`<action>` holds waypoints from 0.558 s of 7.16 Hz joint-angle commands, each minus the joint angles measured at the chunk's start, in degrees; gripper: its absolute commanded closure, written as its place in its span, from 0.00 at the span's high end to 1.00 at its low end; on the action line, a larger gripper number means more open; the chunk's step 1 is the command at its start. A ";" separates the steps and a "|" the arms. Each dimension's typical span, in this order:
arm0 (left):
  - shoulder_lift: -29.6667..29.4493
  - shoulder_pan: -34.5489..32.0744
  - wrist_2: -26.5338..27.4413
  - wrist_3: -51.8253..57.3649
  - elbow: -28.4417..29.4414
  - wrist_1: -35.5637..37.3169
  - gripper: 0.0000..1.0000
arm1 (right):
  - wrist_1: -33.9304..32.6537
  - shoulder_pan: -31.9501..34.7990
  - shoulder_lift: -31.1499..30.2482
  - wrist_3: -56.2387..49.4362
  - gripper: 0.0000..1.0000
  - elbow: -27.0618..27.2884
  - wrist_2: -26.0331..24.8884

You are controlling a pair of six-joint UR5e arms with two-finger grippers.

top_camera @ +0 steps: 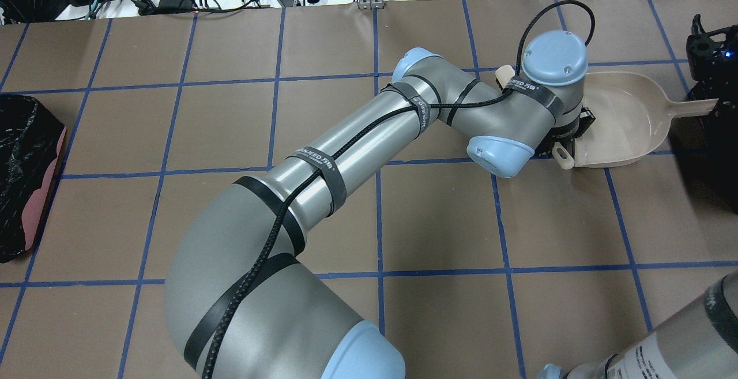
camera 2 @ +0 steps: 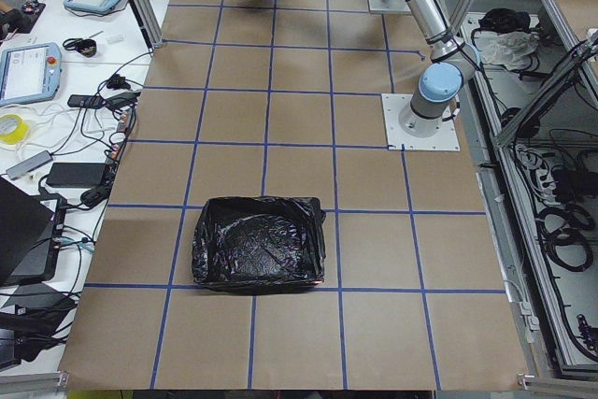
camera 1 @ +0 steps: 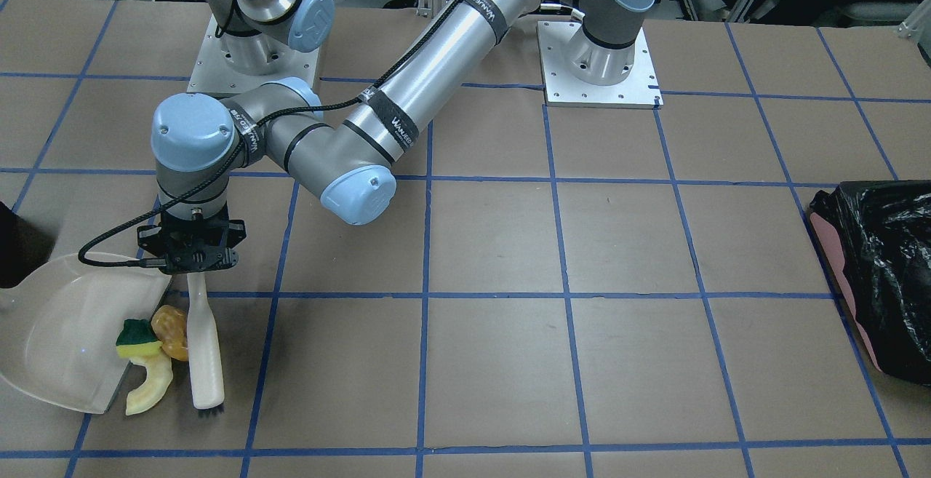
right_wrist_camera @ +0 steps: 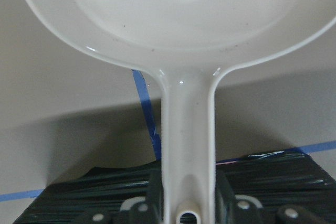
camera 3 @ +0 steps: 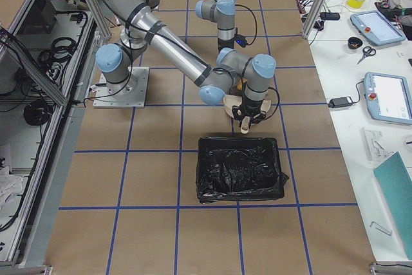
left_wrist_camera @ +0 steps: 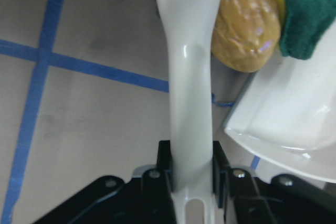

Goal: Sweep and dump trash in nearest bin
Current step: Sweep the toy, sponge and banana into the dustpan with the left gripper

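Judging how this trash will behave starts with where it lies: in the lower left of the front-facing view, bunched at the open lip of the white dustpan. The green-and-yellow sponge block overlaps the lip. The glossy orange-yellow lump is wedged between it and the white brush. The pale yellow crescent lies on the counter just off the pan's lower corner.

All three look light. The sponge is likely soft and grippy, so it may drag or tumble rather than slide. The lump looks slick and rounded and could roll along the brush. The crescent may pivot if pushed at one end. None calls for a direct grasp.

The left tool is clamped narrow on the brush's slim handle, and the right tool likewise on the dustpan's handle; both handles look like stiff plastic. A black-bagged bin stands just beside the pan in the right-side view.
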 commanded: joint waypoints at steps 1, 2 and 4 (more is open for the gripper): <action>-2.69 -0.42 -0.29 0.75 4.64 0.09 0.00 | 0.25 0.02 0.08 0.51 0.00 0.06 0.24; -4.10 -0.94 -0.73 2.06 6.58 0.26 0.00 | 0.68 0.02 0.00 0.60 0.00 0.06 0.24; -5.86 -2.69 -1.60 2.07 10.10 0.53 0.00 | 1.13 0.02 0.26 0.95 0.00 0.06 0.24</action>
